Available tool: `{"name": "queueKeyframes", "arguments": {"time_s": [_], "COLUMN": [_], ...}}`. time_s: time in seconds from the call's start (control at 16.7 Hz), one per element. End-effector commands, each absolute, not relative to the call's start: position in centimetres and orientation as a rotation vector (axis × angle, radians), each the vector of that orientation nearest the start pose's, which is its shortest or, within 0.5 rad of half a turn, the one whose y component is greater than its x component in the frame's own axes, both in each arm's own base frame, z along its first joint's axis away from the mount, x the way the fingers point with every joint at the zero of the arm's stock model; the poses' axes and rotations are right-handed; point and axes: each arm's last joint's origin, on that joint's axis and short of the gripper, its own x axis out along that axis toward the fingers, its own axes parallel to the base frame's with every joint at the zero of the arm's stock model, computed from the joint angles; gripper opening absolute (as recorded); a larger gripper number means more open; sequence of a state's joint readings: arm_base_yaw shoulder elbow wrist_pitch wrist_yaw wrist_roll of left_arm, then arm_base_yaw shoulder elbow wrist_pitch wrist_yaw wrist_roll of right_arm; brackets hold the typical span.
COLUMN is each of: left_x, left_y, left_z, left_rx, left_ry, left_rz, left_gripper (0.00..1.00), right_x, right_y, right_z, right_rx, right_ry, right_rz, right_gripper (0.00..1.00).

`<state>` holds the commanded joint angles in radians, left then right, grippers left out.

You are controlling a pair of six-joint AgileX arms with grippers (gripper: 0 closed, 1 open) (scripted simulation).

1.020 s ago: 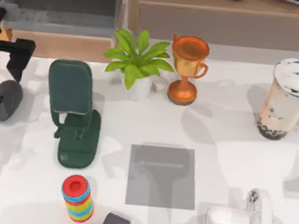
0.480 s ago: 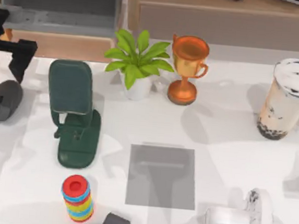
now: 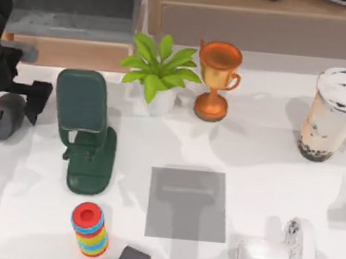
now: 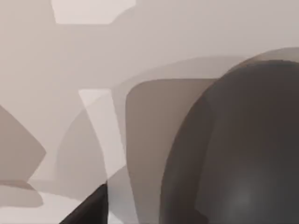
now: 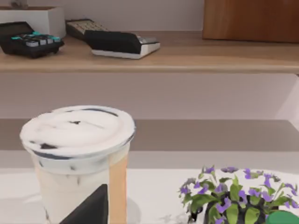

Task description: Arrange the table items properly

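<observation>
Mouse [image 3: 3, 116] partly under left end effector [image 3: 9, 94]

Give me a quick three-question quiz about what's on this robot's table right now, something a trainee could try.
1. True or false: the milk-tea cup lies tipped over on the table.
2. Which thing is the left gripper over? A) the trophy B) the mouse C) the potted plant
3. Fill in: the dark green stand is between the mouse and the ____ square mat.

Key: 1 false, it stands upright at the table's right side; 2 B; 3 grey.
</observation>
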<state>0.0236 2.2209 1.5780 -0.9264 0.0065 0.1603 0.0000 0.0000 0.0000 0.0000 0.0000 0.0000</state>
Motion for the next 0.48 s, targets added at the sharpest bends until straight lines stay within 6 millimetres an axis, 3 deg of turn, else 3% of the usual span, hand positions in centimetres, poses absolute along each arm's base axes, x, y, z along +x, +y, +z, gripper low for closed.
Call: {"name": "queueKeyframes", "arguments": {"time_s": [0.3,0.48], "left_x": [41.61,41.61], "left_y": [1.46,1.46], "left_z": [10.24,10.24], "left_rx": [0.097,0.097], "left_ry": [1.573,1.573], "left_rz": [-0.102,-0.102], "left_gripper": [1.0,0.77], "right_x": [10.57,10.57], "right_y": [-0.12,-0.12], "right_z": [16.0,16.0], "right_rx": [0.0,0.0], "right_ry": [0.0,0.0], "right_rz": [0.0,0.0], "right_gripper": [1.0,1.0]}}
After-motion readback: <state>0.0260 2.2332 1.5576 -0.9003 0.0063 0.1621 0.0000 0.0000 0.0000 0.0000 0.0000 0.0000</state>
